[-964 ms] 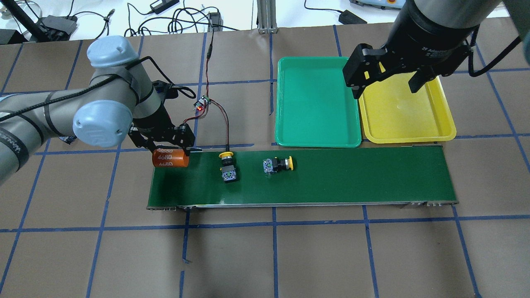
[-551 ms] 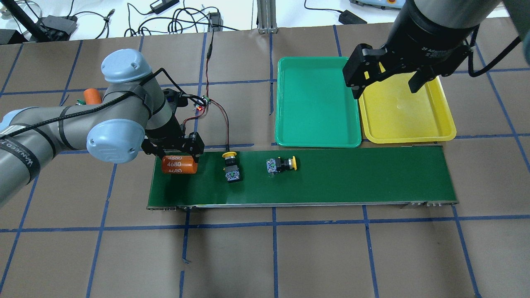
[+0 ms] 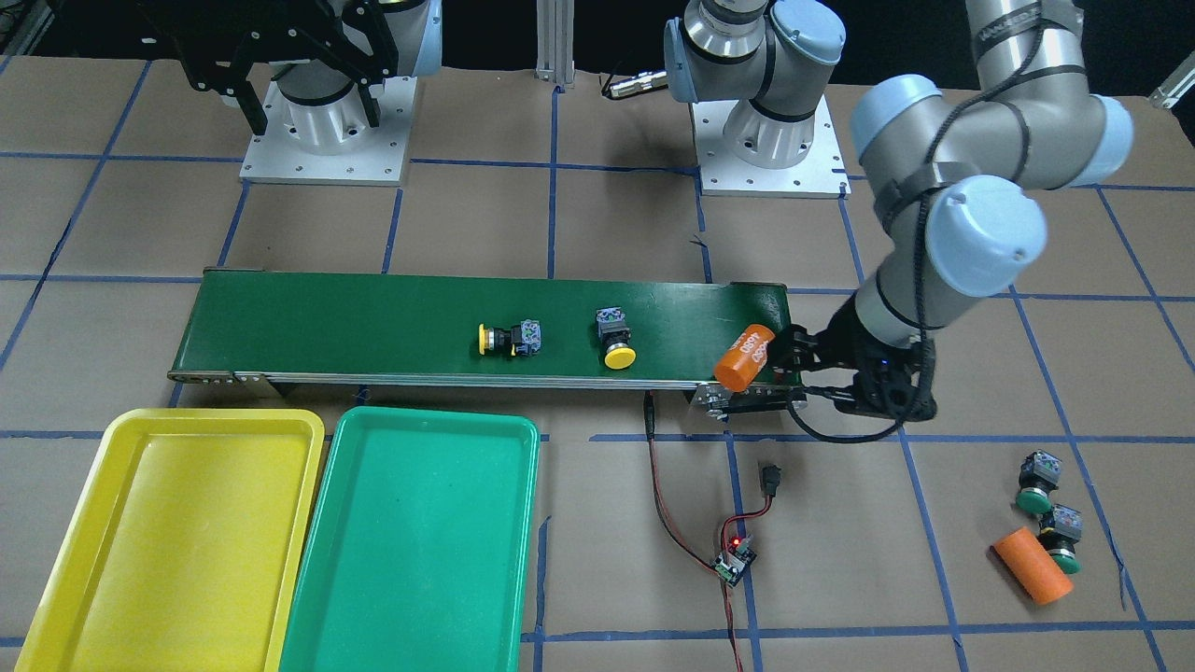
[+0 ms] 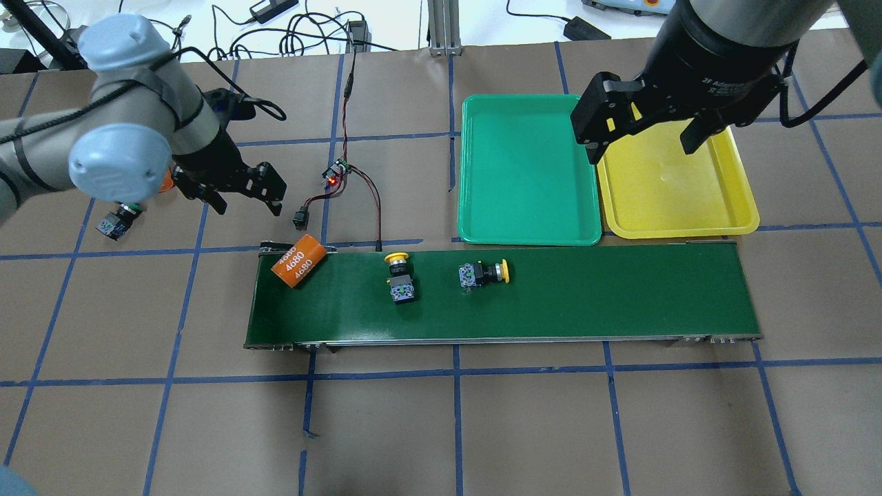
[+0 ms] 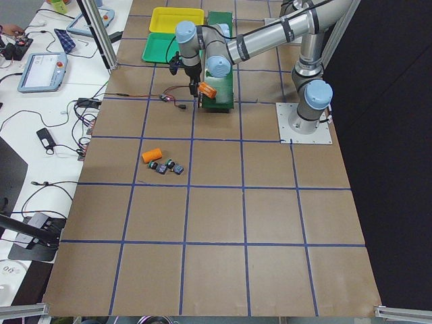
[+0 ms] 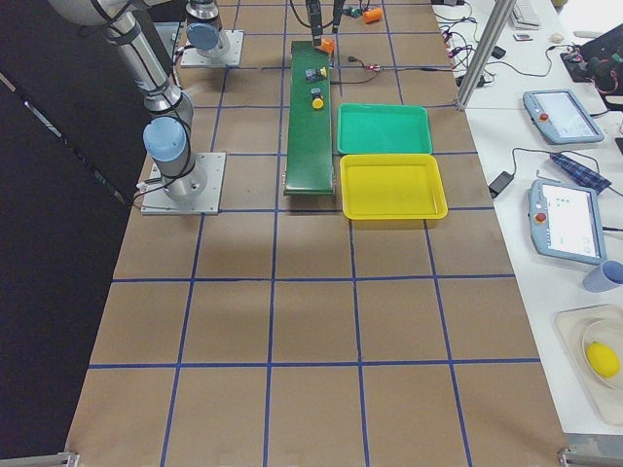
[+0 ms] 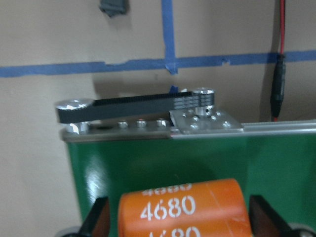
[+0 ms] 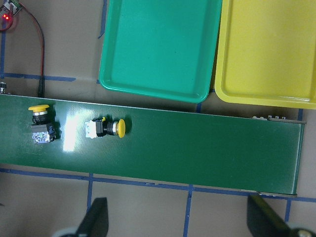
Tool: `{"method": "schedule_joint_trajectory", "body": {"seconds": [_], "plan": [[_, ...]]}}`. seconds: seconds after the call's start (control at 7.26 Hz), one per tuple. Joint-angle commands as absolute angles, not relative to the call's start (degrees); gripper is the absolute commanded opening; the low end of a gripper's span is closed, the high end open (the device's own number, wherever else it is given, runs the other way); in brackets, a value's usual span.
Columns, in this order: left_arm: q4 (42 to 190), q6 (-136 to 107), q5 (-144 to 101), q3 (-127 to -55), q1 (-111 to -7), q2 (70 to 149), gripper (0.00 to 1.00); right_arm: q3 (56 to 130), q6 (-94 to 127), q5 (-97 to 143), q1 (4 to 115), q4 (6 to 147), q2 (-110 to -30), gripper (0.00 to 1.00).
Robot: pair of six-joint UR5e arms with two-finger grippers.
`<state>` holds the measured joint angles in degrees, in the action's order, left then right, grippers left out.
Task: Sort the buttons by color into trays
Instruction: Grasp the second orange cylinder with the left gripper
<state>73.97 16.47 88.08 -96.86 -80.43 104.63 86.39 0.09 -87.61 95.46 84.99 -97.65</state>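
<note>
Two yellow-capped buttons [image 4: 400,277] [image 4: 484,274] lie on the dark-green belt [image 4: 620,289]. Two green-capped buttons [image 3: 1036,481] [image 3: 1060,539] lie on the table off the belt's left end. The green tray [image 4: 527,172] and the yellow tray [image 4: 675,200] sit side by side behind the belt, with nothing in them. My left gripper [image 4: 247,203] is open, behind the belt's left end and apart from the orange 4680 cylinder [image 4: 298,260] lying there. In the left wrist view that cylinder [image 7: 182,207] shows between the wide-spread fingers. My right gripper [image 4: 644,141] hangs open high over the trays.
A second orange cylinder [image 3: 1032,565] lies by the green buttons. A small circuit board [image 4: 337,172] with red and black wires sits behind the belt. Cables and power bricks lie along the far table edge. Bare brown paper with blue tape lines lies in front of the belt.
The left gripper let go of the orange cylinder on the belt's left end and drew back and left. Both yellow buttons shifted right along the belt. The right arm stayed still.
</note>
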Motion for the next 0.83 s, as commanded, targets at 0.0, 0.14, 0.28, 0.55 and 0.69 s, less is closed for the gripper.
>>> {"method": "schedule_joint_trajectory", "body": {"seconds": [0.0,0.14,0.28,0.55,0.69], "plan": [[80.9,19.2,87.3,-90.4,-77.8,107.8,1.0,86.4,0.2,-87.5,95.4,84.9,-97.6,1.0],[80.8,20.8,87.7,-88.0,-76.8,108.7,1.0,86.4,0.1,-87.5,95.5,85.0,-97.6,1.0],[80.8,26.7,87.9,-84.8,-73.9,111.4,1.0,86.4,0.2,-87.5,95.5,85.0,-97.6,1.0],[80.4,40.9,88.3,-73.1,-70.4,120.6,1.0,86.4,0.1,-87.6,95.5,84.9,-97.6,1.0],[80.2,48.4,88.5,-66.9,-69.5,125.5,1.0,86.4,0.1,-87.6,95.5,85.0,-97.6,1.0]]}}
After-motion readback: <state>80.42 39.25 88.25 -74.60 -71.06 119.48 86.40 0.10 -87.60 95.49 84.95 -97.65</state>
